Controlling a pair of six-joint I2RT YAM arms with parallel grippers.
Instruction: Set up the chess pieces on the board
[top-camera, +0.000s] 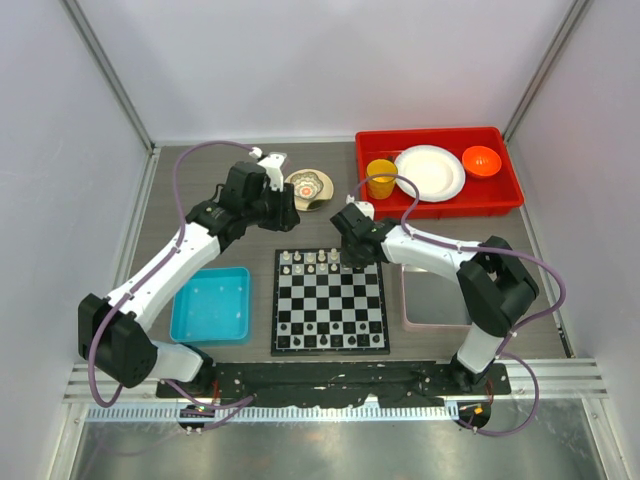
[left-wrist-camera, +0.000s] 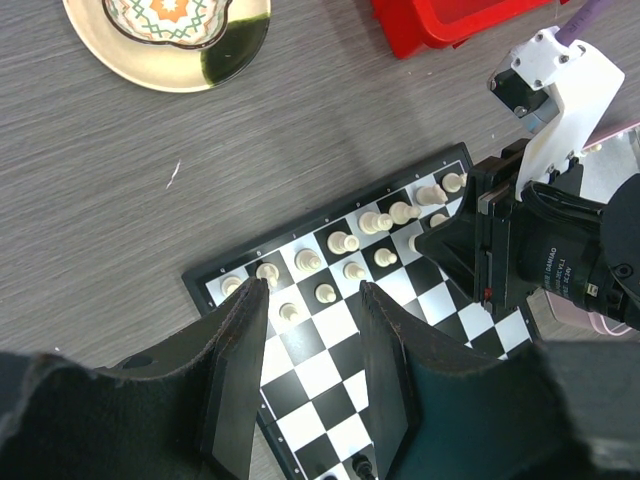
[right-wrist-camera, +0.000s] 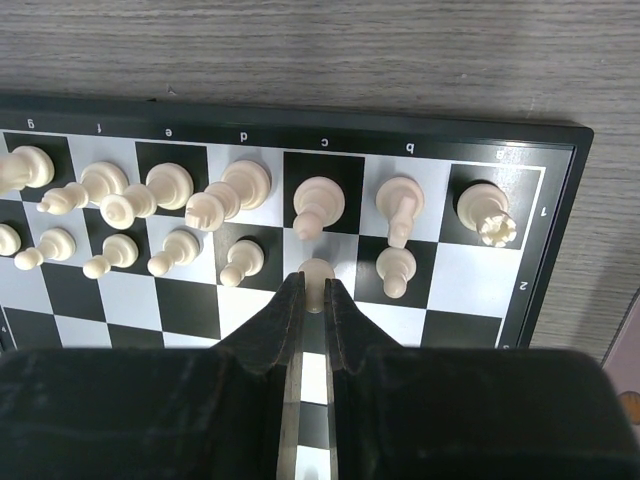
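Note:
The board (top-camera: 330, 300) lies in the middle of the table, with cream chess pieces (top-camera: 310, 262) standing in its two far rows. My right gripper (right-wrist-camera: 317, 287) is shut on a cream pawn (right-wrist-camera: 317, 270), which is over a second-row square between two other pawns. Larger pieces (right-wrist-camera: 318, 205) line the back row behind it. My left gripper (left-wrist-camera: 310, 295) hovers open above the board's far left corner (left-wrist-camera: 300, 360), nothing between its fingers. In the top view the left gripper (top-camera: 285, 215) is just beyond the board's far edge, and the right gripper (top-camera: 352, 258) is over the far rows.
Dark pieces (top-camera: 330, 341) line the board's near edge. A blue bin (top-camera: 212, 305) sits left of the board and a grey tray (top-camera: 435, 300) right of it. A red tray (top-camera: 440, 210) at the back right holds a yellow cup (top-camera: 380, 178), white plate (top-camera: 430, 172) and orange bowl (top-camera: 481, 160). A patterned saucer (top-camera: 309, 188) lies behind the board.

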